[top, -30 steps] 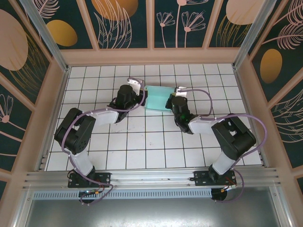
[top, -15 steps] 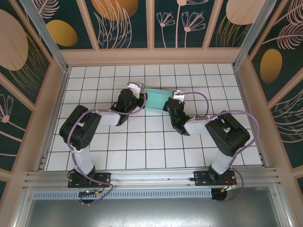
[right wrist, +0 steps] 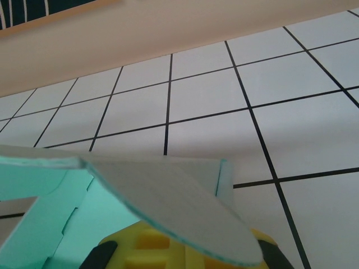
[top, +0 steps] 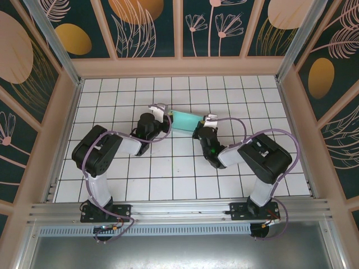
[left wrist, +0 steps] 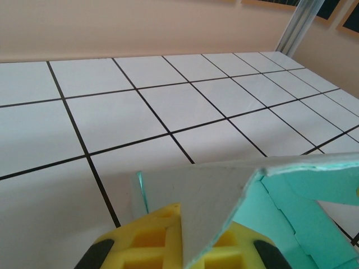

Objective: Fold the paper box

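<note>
Paper box (top: 184,119), mid-fold: pinched at opposite ends by left gripper (top: 166,114) and right gripper (top: 202,121), jaws clamped on card. Next: likely letting go of the box.

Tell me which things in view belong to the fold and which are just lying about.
Part of the job: paper box; left end effector, shut on one end of it; right end effector, shut on the other end.
Not part of it: tiled table; patterned walls.
</note>
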You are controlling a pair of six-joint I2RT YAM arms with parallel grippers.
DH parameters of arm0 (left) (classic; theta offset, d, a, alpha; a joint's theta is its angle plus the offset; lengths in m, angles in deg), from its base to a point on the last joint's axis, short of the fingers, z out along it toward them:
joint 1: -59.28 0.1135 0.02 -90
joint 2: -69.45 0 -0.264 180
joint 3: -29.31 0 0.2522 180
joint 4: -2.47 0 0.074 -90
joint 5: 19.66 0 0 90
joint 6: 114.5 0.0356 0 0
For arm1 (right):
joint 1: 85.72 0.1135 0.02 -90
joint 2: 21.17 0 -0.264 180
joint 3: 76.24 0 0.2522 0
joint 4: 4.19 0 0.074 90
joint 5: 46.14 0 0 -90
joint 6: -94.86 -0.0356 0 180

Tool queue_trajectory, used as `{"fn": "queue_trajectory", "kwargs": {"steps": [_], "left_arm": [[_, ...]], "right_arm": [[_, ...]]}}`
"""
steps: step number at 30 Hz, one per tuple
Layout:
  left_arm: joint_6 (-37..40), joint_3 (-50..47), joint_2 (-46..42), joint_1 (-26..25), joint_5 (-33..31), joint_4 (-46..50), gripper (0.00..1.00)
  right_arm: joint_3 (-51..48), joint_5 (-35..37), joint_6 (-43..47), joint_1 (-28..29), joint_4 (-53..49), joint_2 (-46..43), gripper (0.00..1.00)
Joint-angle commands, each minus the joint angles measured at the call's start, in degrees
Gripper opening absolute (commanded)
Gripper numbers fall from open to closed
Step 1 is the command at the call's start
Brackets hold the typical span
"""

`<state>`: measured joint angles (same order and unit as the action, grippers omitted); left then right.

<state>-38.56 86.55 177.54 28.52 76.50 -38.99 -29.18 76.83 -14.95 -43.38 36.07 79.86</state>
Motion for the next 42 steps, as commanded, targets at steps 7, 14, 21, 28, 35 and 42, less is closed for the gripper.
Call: {"fn": "queue_trajectory", "kwargs": {"steps": [7, 14, 21, 28, 35, 42], "left_arm": [[-2.03, -3.31, 2.25, -0.52, 0.82, -6.38, 0.0], [-0.59, -2.46, 2.21, -0.59, 0.04, -4.55, 0.0], [-0.49, -2.02, 2.79, -0.52, 0.28, -3.9, 0.0], [-0.35, -0.95, 3.87, -0.56, 1.21, -3.21, 0.0], [-0.61, -1.33, 3.57, -0.5, 1.32, -3.09, 0.03], [-0.48, -4.38, 0.62, -0.54, 0.46, -4.04, 0.36]], "right_arm": [[-2.49, -3.07, 3.13, 1.21, 6.74, 0.73, 0.16], [-5.06, -4.35, 6.1, 1.59, 6.34, -6.18, 0.53], [-12.87, -3.03, 13.1, 2.52, 9.67, -20.26, 0.75], [-3.86, -5.64, 12.5, -0.02, -9.17, -28.94, 0.76], [12.61, -11.3, 4.51, -4.35, -29.54, -17.65, 0.77], [17.27, -17.76, 2.59, -6.07, -33.59, -10.38, 0.77]]}}
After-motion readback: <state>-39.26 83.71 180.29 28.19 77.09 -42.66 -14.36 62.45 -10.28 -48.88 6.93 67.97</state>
